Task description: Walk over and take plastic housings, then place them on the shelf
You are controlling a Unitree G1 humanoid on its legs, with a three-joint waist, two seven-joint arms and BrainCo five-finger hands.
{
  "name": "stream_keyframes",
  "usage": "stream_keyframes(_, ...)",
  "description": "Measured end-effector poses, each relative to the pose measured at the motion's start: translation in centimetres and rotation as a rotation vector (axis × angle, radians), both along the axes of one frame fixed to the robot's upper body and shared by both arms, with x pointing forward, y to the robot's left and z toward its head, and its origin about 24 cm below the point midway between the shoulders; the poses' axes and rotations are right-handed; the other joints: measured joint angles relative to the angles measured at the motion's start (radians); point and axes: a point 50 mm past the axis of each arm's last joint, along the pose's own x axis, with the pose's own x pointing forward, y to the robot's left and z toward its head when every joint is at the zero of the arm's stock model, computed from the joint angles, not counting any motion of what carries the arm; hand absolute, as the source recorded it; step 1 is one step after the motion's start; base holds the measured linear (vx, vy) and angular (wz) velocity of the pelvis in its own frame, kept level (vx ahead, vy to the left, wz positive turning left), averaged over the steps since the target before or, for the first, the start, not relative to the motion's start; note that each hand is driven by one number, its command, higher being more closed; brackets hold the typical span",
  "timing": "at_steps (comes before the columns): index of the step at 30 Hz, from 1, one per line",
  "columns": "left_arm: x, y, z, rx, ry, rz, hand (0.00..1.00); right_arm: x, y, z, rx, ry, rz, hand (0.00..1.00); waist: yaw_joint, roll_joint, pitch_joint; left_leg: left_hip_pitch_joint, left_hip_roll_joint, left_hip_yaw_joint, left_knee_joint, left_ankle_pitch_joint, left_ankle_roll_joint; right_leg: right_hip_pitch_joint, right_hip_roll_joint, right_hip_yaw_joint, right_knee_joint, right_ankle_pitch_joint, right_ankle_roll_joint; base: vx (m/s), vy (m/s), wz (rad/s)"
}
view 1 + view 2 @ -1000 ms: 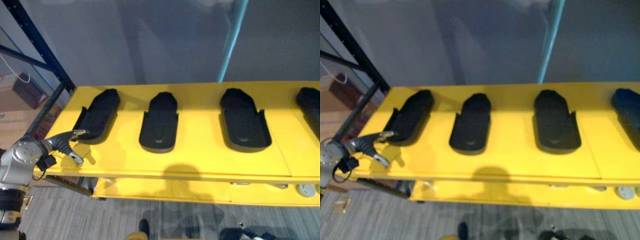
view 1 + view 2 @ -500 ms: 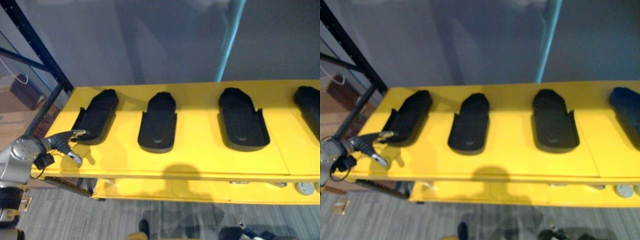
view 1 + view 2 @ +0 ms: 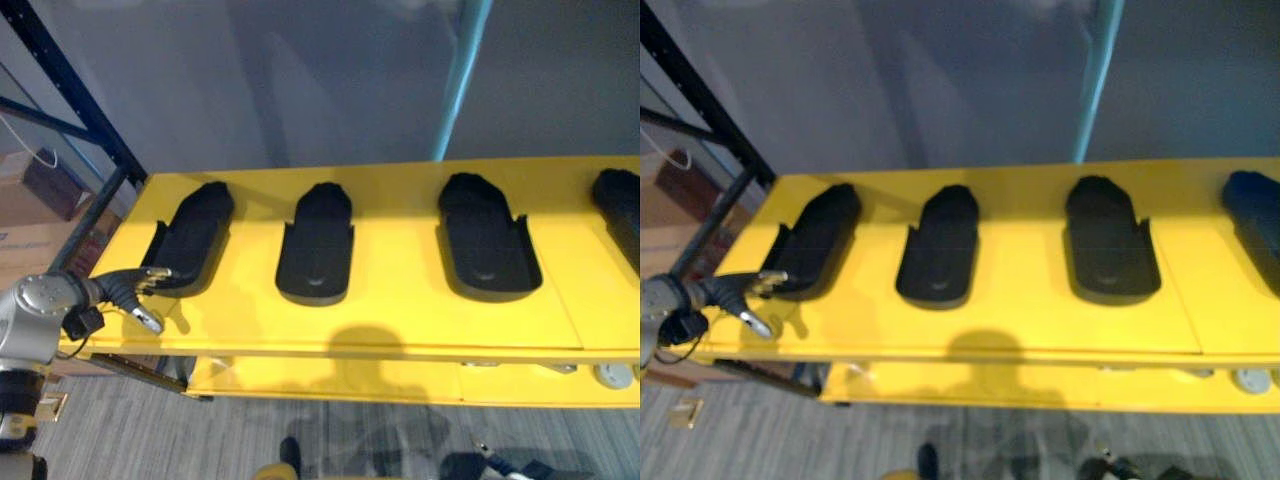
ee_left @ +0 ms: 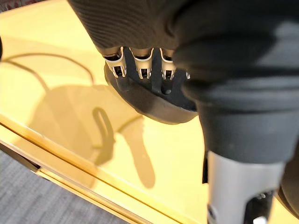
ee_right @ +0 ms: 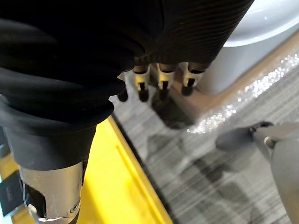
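Several black plastic housings lie in a row on the yellow shelf top (image 3: 400, 310): the leftmost housing (image 3: 190, 240), a second housing (image 3: 318, 245), a third housing (image 3: 485, 240) and one cut off at the right edge (image 3: 620, 205). My left hand (image 3: 135, 290) is at the shelf's front left corner, open. Its straight fingers (image 4: 142, 65) reach the near end of the leftmost housing (image 4: 154, 105), and the thumb hangs apart below. My right hand (image 5: 161, 77) hangs open over the grey floor beside a yellow edge, holding nothing.
A dark blue rack post (image 3: 75, 95) rises at the left, with cardboard boxes (image 3: 30, 200) behind it. A teal pole (image 3: 455, 80) stands behind the shelf. A lower yellow level (image 3: 350, 380) shows under the front edge. The wall is close behind.
My left hand has shifted slightly and closed in on the near end of the leftmost housing. That housing has slid slightly toward the front edge; the others have not moved.
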Motion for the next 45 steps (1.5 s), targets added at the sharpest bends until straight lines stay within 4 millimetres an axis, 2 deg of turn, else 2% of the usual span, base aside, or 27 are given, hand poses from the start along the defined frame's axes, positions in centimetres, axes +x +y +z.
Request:
stream_keyframes(2,0.2,-0.2,0.4,-0.035,-0.059,0.014,0.0,0.0,0.0,0.0,-0.001,-0.001,-0.004,0.0,0.002,0.003,0.002,0.0,0.0,0.0,0.0,0.0,0.0,0.0,0.0,0.0,0.0,0.0,0.0,0.0,0.0,0.0)
stream_keyframes(8,0.8,-0.4,2.1,0.016,-0.273,0.053,0.0,-0.1,-0.1,0.0,-0.002,-0.002,-0.019,0.0,0.004,0.006,0.005,0.0,0.0,-0.001,0.0,0.0,0.0,0.0,0.0,-0.001,0.001,0.001,0.002,0.0,0.0,0.0)
stream_keyframes(14,1.0,0.5,5.7,0.058,-0.666,0.169,0.0,-0.2,0.2,-0.1,0.002,0.003,-0.023,0.0,0.006,-0.007,0.013,0.0,0.003,-0.001,0.0,0.002,-0.001,0.001,0.003,-0.001,0.002,0.002,0.004,0.0,0.0,0.0)
stream_keyframes(18,0.8,-0.3,7.3,-0.07,-0.895,0.206,0.0,-0.3,1.2,-0.5,0.025,0.005,-0.024,0.0,0.008,-0.016,0.019,0.0,0.003,0.0,0.0,0.002,-0.002,0.001,0.003,-0.001,0.003,0.003,0.006,0.0,0.0,0.0)
stream_keyframes(21,0.1,-1.6,9.2,-0.231,-1.097,0.212,0.0,-0.6,1.7,-0.7,0.032,0.006,-0.025,0.0,0.014,-0.019,0.02,0.001,0.003,-0.001,0.0,0.002,-0.002,0.001,0.002,-0.001,0.003,0.004,0.007,0.0,0.0,0.0)
stream_keyframes(22,-0.7,-2.3,10.4,-0.284,-1.219,0.216,0.0,-0.8,1.7,-0.8,0.031,0.008,-0.026,0.0,0.013,-0.02,0.02,-0.005,0.003,-0.003,0.0,0.012,-0.002,-0.002,0.002,0.002,0.008,0.011,0.018,-0.02,0.002,0.05)
stream_keyframes(23,-1.1,-2.6,10.9,-0.308,-1.27,0.213,0.0,-1.0,1.7,-0.8,0.032,0.013,-0.027,0.0,0.014,-0.02,0.02,-0.008,0.003,-0.003,0.0,0.014,-0.002,-0.004,0.003,0.001,0.009,0.011,0.018,-0.02,-0.001,0.1)
stream_keyframes(26,-3.9,-4.2,12.5,-0.395,-1.503,0.166,0.0,-1.9,2.0,-1.0,0.034,0.044,-0.018,0.0,0.017,-0.021,0.017,-0.035,0.005,-0.006,0.001,0.047,0.0,-0.025,0.006,0.0,0.018,0.016,0.024,-0.03,-0.004,0.15)
stream_keyframes(30,-6.8,-5.3,12.8,-0.438,-1.644,0.125,0.0,-2.4,2.2,-1.2,0.024,0.071,0.002,0.0,0.034,-0.018,0.015,-0.04,0.011,-0.01,0.0,0.075,0.001,-0.025,0.011,-0.005,0.029,0.017,0.025,-0.08,-0.006,0.11)
stream_keyframes(33,-8.9,-5.9,12.7,-0.443,-1.749,0.111,0.0,-2.7,2.3,-1.3,0.012,0.084,0.034,0.0,0.037,0.007,-0.004,-0.074,0.02,-0.058,0.0,0.069,0.005,-0.031,0.027,-0.05,0.028,0.017,0.025,-0.12,0.029,0.36)
stream_keyframes(35,-9.9,-5.8,12.2,-0.436,-1.79,0.142,0.0,-2.8,2.6,-1.4,0.012,0.096,0.053,0.0,0.058,0.013,-0.012,-0.078,0.021,-0.063,0.0,0.059,0.01,-0.029,0.03,-0.054,0.027,0.02,0.032,-0.14,0.054,0.17)
stream_keyframes(39,-11.9,-4.9,11.3,-0.285,-1.884,0.294,0.0,-2.6,3.1,-1.5,0.012,0.112,0.09,0.0,0.082,-0.005,-0.04,-0.095,-0.002,-0.106,0.0,0.056,0.006,-0.011,0.028,-0.103,-0.004,0.021,0.037,-0.1,0.05,0.33)
stream_keyframes(40,-12.5,-4.5,10.8,-0.264,-1.908,0.356,0.0,-2.7,3.4,-1.6,0.02,0.115,0.09,0.0,0.086,-0.035,-0.048,-0.108,-0.014,-0.101,0.001,0.046,-0.002,-0.012,0.014,-0.111,-0.024,0.022,0.039,-0.04,0.051,0.32)
stream_keyframes(41,-12.8,-4.3,10.4,-0.269,-1.919,0.404,0.0,-2.8,3.5,-1.7,0.02,0.119,0.089,0.0,0.093,-0.041,-0.052,-0.106,-0.022,-0.103,0.007,0.059,0.018,-0.011,0.007,-0.112,-0.028,0.024,0.042,0.0,0.054,0.23)
stream_keyframes(42,-13.7,-3.7,9.5,-0.263,-1.938,0.507,0.0,-2.9,3.3,-1.6,0.016,0.12,0.084,0.0,0.11,-0.021,-0.064,-0.103,-0.027,-0.115,0.001,0.074,0.033,-0.005,0.02,-0.112,-0.025,0.02,0.051,0.04,0.048,0.28)
stream_keyframes(43,-14.4,-3.1,8.8,-0.22,-1.952,0.613,0.0,-3.0,3.7,-1.7,0.027,0.124,0.081,0.0,0.107,-0.034,-0.067,-0.105,-0.038,-0.134,0.001,0.073,0.035,0.003,0.015,-0.112,-0.027,0.02,0.05,0.05,0.055,0.36)
stream_keyframes(45,-14.9,-2.2,7.7,-0.197,-1.935,0.74,0.0,-3.2,4.0,-1.9,0.035,0.137,0.093,0.0,0.112,-0.044,-0.066,-0.105,-0.051,-0.14,0.001,0.071,0.038,0.006,0.006,-0.117,-0.023,0.019,0.051,0.04,0.047,0.25)
